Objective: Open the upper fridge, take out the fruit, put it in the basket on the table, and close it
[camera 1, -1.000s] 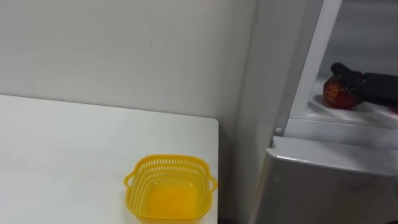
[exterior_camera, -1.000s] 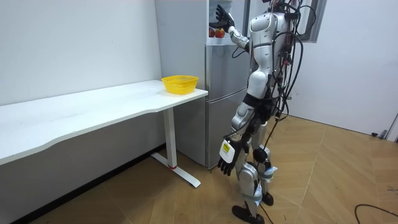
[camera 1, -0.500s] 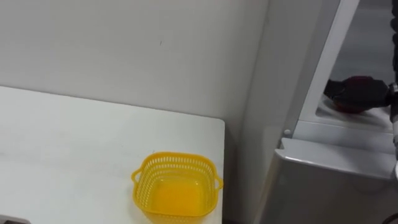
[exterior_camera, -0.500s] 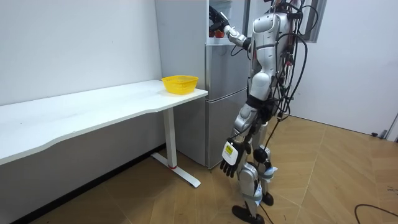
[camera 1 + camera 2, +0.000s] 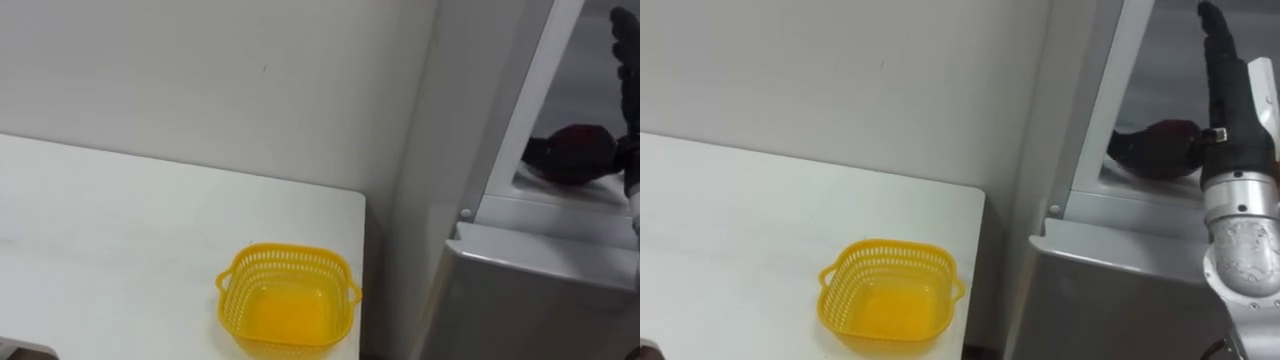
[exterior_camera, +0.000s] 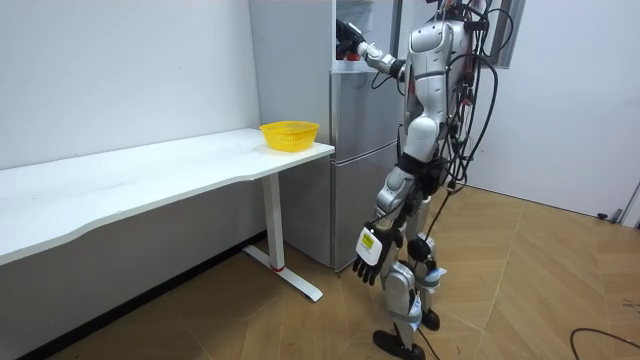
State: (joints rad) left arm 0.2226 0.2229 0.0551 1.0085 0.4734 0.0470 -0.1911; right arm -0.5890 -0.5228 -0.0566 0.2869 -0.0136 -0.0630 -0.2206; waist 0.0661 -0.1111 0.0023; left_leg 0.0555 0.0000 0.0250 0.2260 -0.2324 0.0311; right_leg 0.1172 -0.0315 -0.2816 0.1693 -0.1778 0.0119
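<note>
Right eye view, right hand (image 5: pixel 1232 95): raised at the open upper compartment of the grey fridge (image 5: pixel 520 300), fingers straight and pointing up.
Task item: dark-red round fruit (image 5: pixel 585 148), on the white fridge shelf (image 5: pixel 545 190), just beside that hand.
Idle: left hand (image 6: pixel 367 262) hangs relaxed by the thigh.
Risk: the round fruit could roll off the shelf if nudged before fingers close.
Surface: white table (image 5: pixel 120 250) carrying a yellow perforated plastic basket (image 5: pixel 287 250).
Room: white wall (image 5: pixel 200 80), wooden floor (image 6: pixel 520 290).

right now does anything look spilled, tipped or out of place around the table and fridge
Nothing stands out. The yellow basket sits upright on the white table near its corner, nothing spilled. A red fruit rests on the upper fridge shelf by the right hand; the left hand hangs low.
</note>
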